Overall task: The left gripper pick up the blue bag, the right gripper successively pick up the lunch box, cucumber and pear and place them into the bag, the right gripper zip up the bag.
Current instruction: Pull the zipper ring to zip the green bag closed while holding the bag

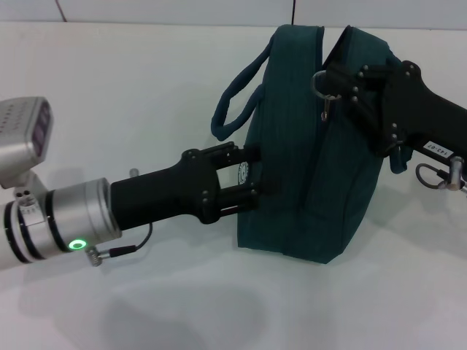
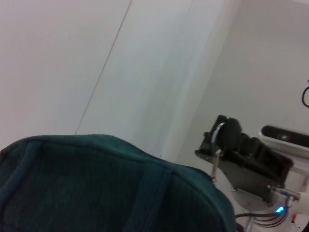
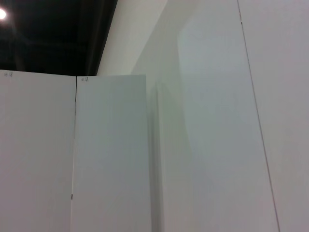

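**A:** White tabletop (image 1: pixel 146 306), matte and bare along the near edge from 5 to 8 o'clock; open room there. What's nearest?

**B:** Left arm (image 1: pixel 51 219), silver cylinder with a green light, entering from 9 o'clock. Its black link runs to the left gripper (image 1: pixel 259 175), whose two fingers (image 1: pixel 244 154) reach flat against the side of the blue bag (image 1: pixel 314 182), at the white round logo (image 1: pixel 244 172). Jaws stand apart, one above the logo, one below; whether they pinch the fabric I cannot tell.

**A:** And the bag?

**B:** Right of centre, upright on the table, dark teal woven cloth, rounded corners. One padded loop handle (image 1: pixel 237 91) sags toward 10 o'clock. Zip line runs down the facing edge.

**A:** Farther back?

**B:** Right gripper (image 1: pixel 343 80) comes in from 3 o'clock at the bag's top, right by the ring zipper pull (image 1: pixel 322 85). Fingers sit against the fabric; gap between them is all but closed. Left wrist view shows the same gripper beyond the bag's curved top edge.

**A:** Background?

**B:** White wall panel (image 1: pixel 146 11) at 12 o'clock. Right wrist view shows only white panels and a dark ceiling.
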